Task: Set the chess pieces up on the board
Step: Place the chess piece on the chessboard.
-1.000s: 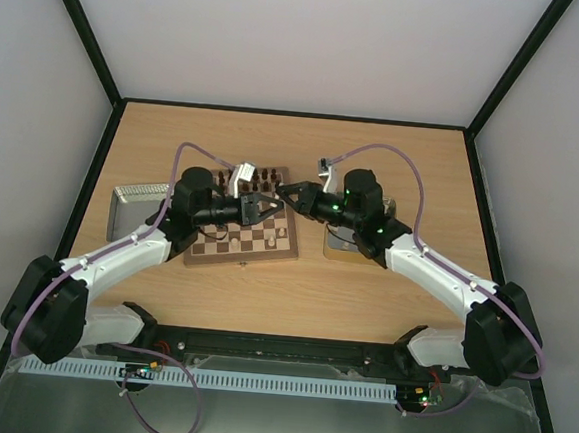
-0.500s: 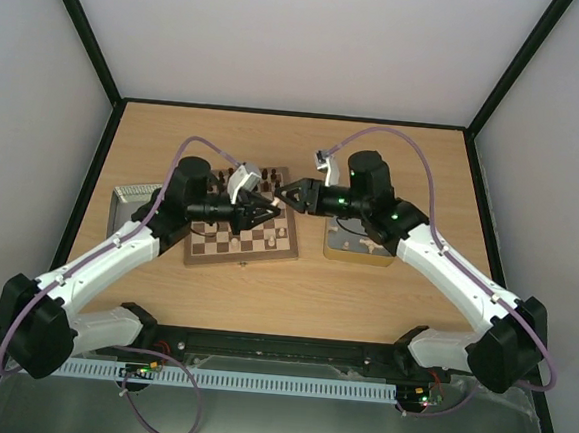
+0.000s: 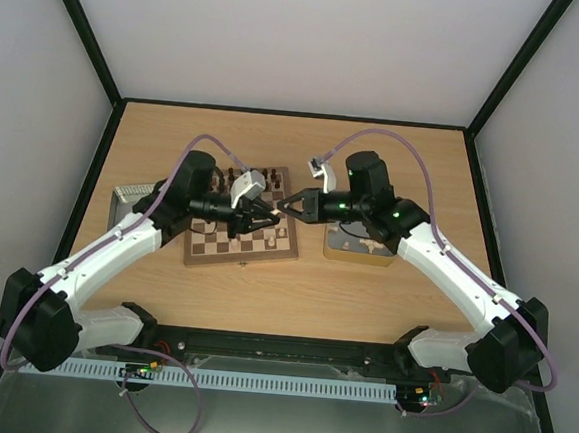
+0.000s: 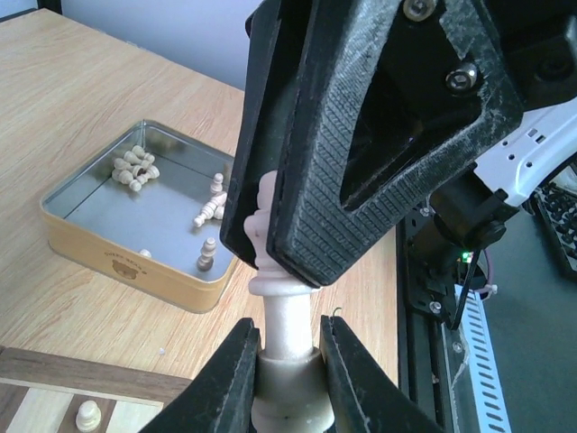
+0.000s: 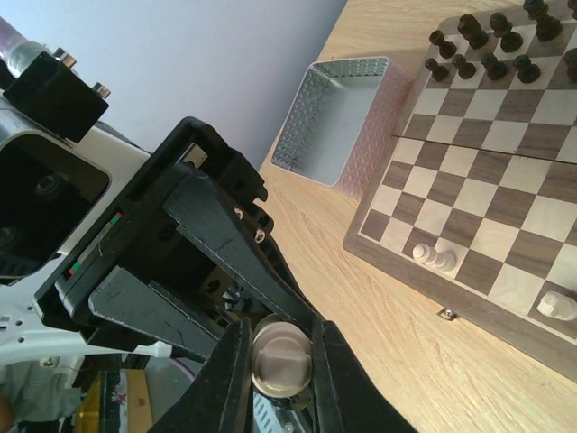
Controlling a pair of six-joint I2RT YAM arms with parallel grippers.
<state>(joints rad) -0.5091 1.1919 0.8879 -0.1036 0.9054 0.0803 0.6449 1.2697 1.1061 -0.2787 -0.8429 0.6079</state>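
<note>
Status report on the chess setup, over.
Left gripper shut on cream chess piece at its base. Right gripper clamped on its top, looks like a handover. Board mostly bare on cream side. Nothing seen blocking.

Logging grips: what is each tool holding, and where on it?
One cream chess piece, shared: the left tool grips one end, the right tool the opposite end.

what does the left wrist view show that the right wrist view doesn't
Only the left wrist view: the gold tin with loose cream pieces inside. Only the right wrist view: the silver tin and the dark pieces lined up at the far edge of the board. Both: part of the board, and one cream piece gripped by the left gripper and the right gripper at once.
</note>
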